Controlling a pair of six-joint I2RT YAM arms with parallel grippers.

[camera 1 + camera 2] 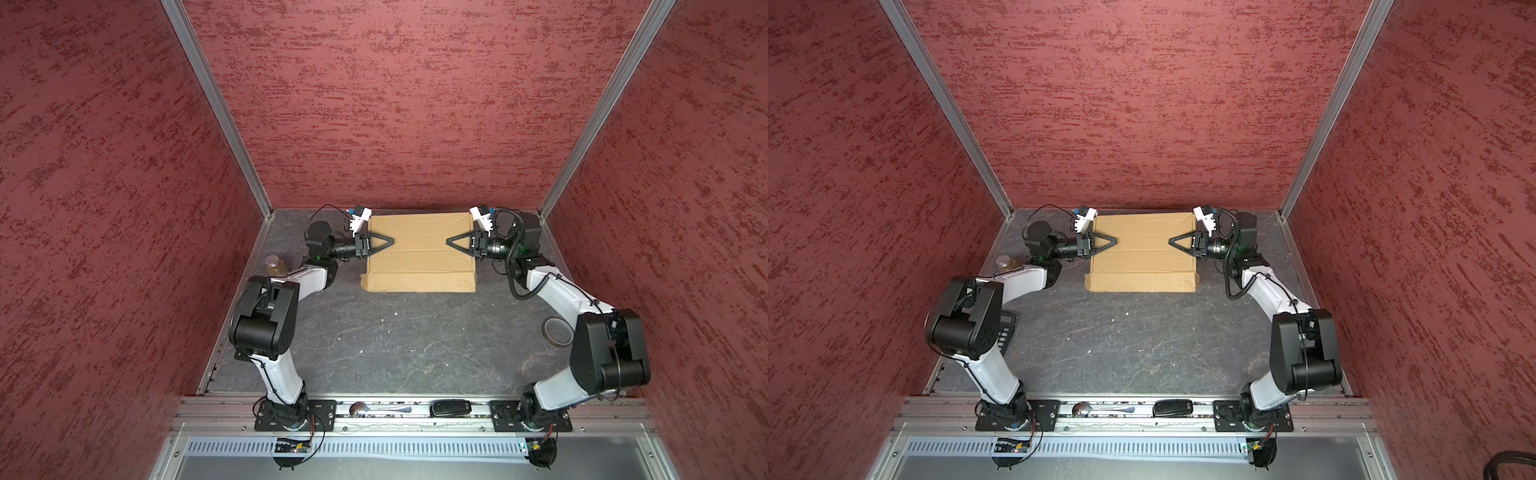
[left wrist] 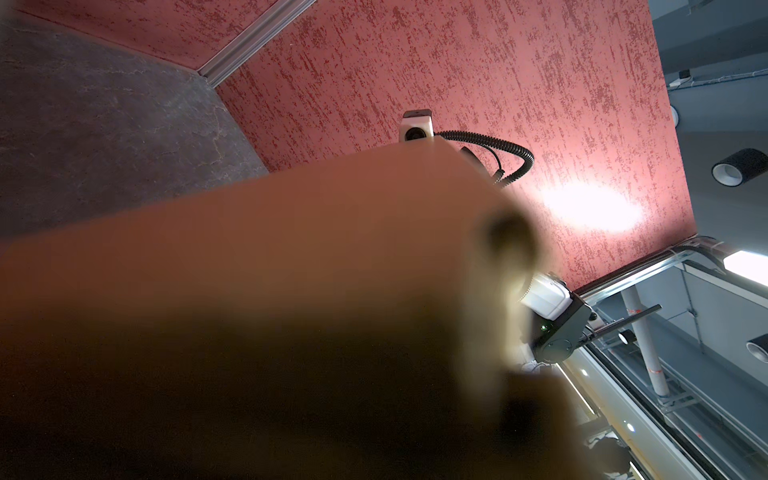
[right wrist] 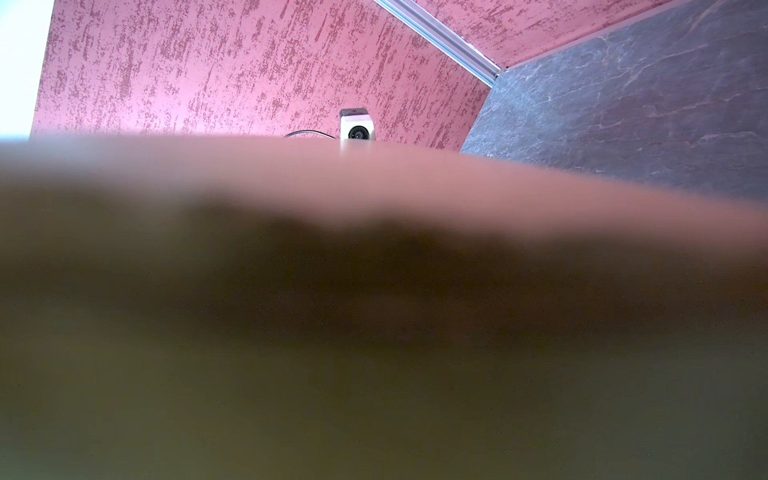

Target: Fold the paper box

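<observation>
Tan paper box (image 1: 419,266), long axis left–right, left claw (image 1: 390,242) and right claw (image 1: 449,242) over its ends — grip unclear.

We see matt tan cardboard in the paper box (image 1: 419,253), a dull, veined stone-look tabletop (image 1: 395,340) and rough red-textured walls (image 1: 395,104).

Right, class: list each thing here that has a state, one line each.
paper box: held up above the table, near strip flat.
left pincer: over box's left edge, grip unclear.
right pincer: over box's right edge, grip unclear.
bottle: upright.
tape roll: lying flat.
spoon: lying flat.
</observation>
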